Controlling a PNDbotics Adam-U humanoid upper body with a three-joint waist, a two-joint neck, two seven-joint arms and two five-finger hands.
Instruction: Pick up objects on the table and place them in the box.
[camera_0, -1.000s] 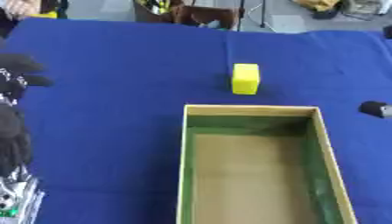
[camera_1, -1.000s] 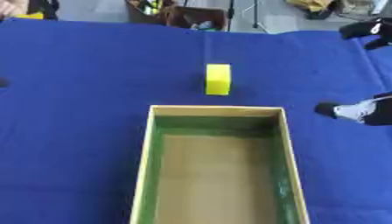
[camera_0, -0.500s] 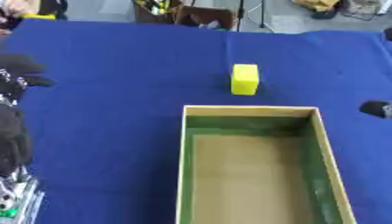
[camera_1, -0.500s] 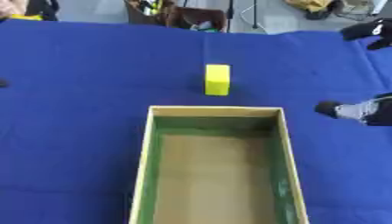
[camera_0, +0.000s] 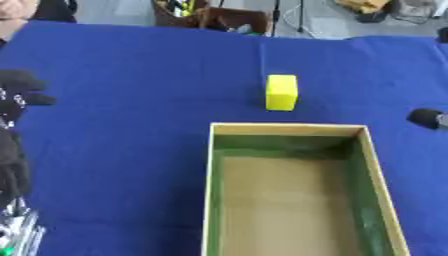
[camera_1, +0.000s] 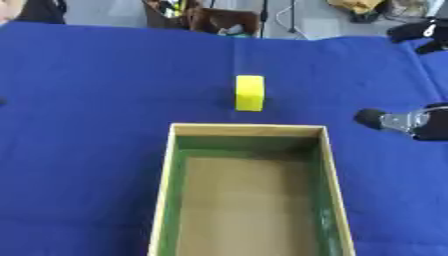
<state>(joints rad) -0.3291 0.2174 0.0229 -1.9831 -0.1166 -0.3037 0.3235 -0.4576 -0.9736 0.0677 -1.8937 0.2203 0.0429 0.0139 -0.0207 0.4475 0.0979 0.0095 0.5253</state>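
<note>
1. The yellow rectangular block (camera_0: 281, 92) stands on the blue-covered worktop (camera_0: 131, 100), just beyond the open wooden box with green inner walls (camera_0: 372, 170).
2. Left hand (camera_0: 16, 95) far left of the box, right hand (camera_1: 411, 121) just right of it; I can't tell either's finger state.

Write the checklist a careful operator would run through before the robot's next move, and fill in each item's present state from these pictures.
1. Yellow block stands free on the blue tablecloth, nothing touching it: ok.
2. Box is open and holds nothing, so there is room: ok.
3. Block lies just beyond the box's far wall, apart from it: ok.
4. Right hand is right of the box, off the block, with a clear path to it: ok.
5. Right hand's fingers ready to grasp: cannot tell.
6. Left hand is at the left edge, far from the block; its fingers: cannot tell.
</note>
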